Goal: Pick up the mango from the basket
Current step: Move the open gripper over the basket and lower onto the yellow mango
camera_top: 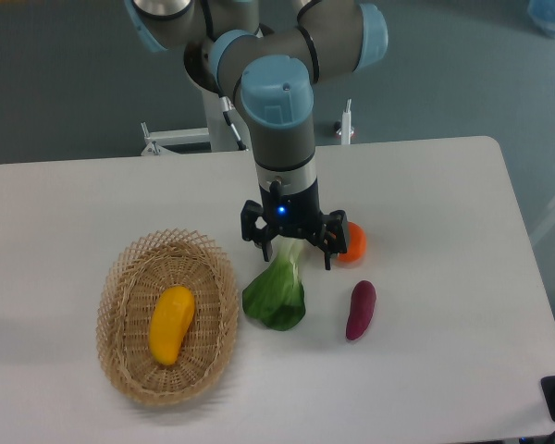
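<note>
The mango (pixel 171 324) is a smooth yellow-orange fruit lying lengthwise in the middle of the oval wicker basket (pixel 108 314) at the front left of the table. My gripper (pixel 294 254) points straight down to the right of the basket, over the stem end of a green leafy vegetable (pixel 277 294). Its jaws stand open with nothing held. The gripper is well apart from the mango, about a basket's width to its right and a little farther back.
A round orange fruit (pixel 355 242) sits just right of the gripper, partly hidden by a finger. A purple sweet potato (pixel 361 310) lies at the front right of it. The white table's (pixel 444 203) right edge is at the far right.
</note>
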`<state>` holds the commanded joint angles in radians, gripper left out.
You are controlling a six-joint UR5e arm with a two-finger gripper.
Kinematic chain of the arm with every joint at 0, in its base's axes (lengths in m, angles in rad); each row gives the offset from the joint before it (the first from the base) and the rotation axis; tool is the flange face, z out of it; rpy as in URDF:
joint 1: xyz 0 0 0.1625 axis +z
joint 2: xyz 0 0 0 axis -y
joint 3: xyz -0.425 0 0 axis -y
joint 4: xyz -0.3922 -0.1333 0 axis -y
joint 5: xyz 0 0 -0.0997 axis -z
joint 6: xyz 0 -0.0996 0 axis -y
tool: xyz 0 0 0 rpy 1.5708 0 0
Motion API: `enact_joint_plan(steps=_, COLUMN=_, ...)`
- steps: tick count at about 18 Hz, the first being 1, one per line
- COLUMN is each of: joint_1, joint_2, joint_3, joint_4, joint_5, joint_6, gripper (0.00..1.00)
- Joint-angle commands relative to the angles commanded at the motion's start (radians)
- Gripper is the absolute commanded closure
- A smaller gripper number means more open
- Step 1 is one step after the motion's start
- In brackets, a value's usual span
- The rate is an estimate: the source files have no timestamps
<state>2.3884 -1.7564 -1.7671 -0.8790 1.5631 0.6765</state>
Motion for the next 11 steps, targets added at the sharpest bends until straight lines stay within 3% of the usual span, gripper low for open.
enact_joint_plan(steps=7, joint_1=-0.003, joint_2=0.034, joint_3=-0.051, joint_4=0.002, joint_5=-0.002, joint_6=-0.026, gripper=0.0)
enact_joint_plan(steps=11, joint_1=-0.015, joint_2=0.025, joint_3=-0.052, joint_4=0.009, joint_5=-0.014, joint_6=-0.109, gripper=0.0)
